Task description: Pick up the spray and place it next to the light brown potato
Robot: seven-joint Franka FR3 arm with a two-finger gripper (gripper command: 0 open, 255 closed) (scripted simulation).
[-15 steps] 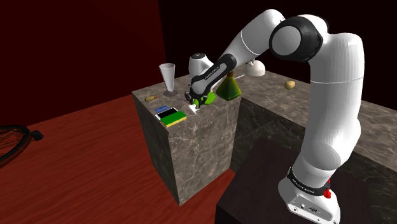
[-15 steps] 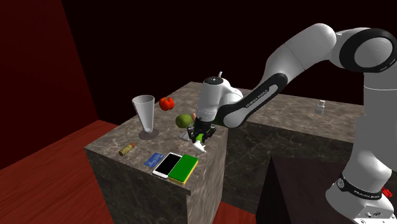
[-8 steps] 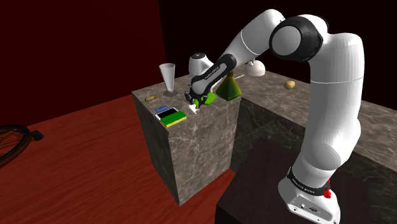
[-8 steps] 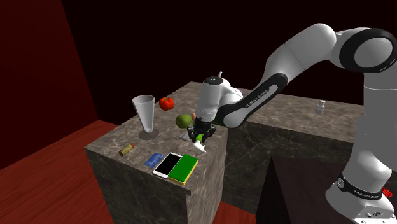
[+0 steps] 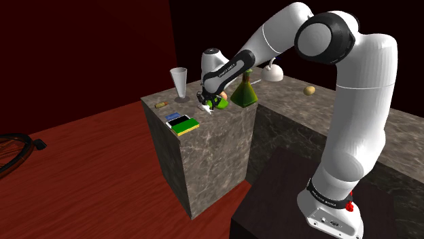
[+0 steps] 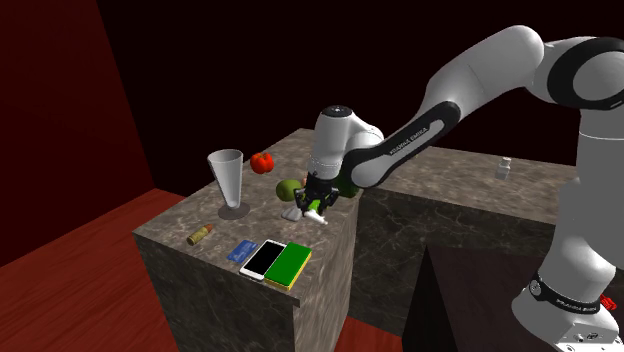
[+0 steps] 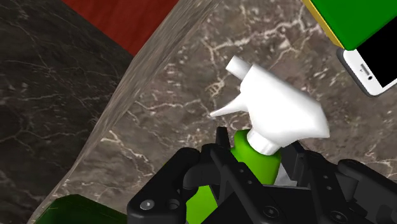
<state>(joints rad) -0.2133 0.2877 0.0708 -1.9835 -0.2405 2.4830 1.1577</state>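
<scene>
White arm (image 5: 353,102) reaching over a marbled stone counter (image 5: 204,149). We mark the black gripper (image 7: 257,149), whose two fingers (image 7: 222,159) pinch the green neck of the spray (image 7: 280,111) just under its white trigger head. The head juts out past the fingertips, nozzle pointing away from them. We cannot tell whether the spray touches the counter beneath the fingers. A dark green flask (image 5: 243,94) stands just behind the fingers, and a clear glass (image 6: 228,180) stands near them, upright. A green sponge (image 6: 287,264) and a white phone (image 6: 263,258) lie side by side ahead of the fingertips, by the counter's edge. A round green fruit (image 6: 289,189) sits just beside the fingers. The light brown potato (image 5: 310,89) lies well apart from them, beyond the flask.
</scene>
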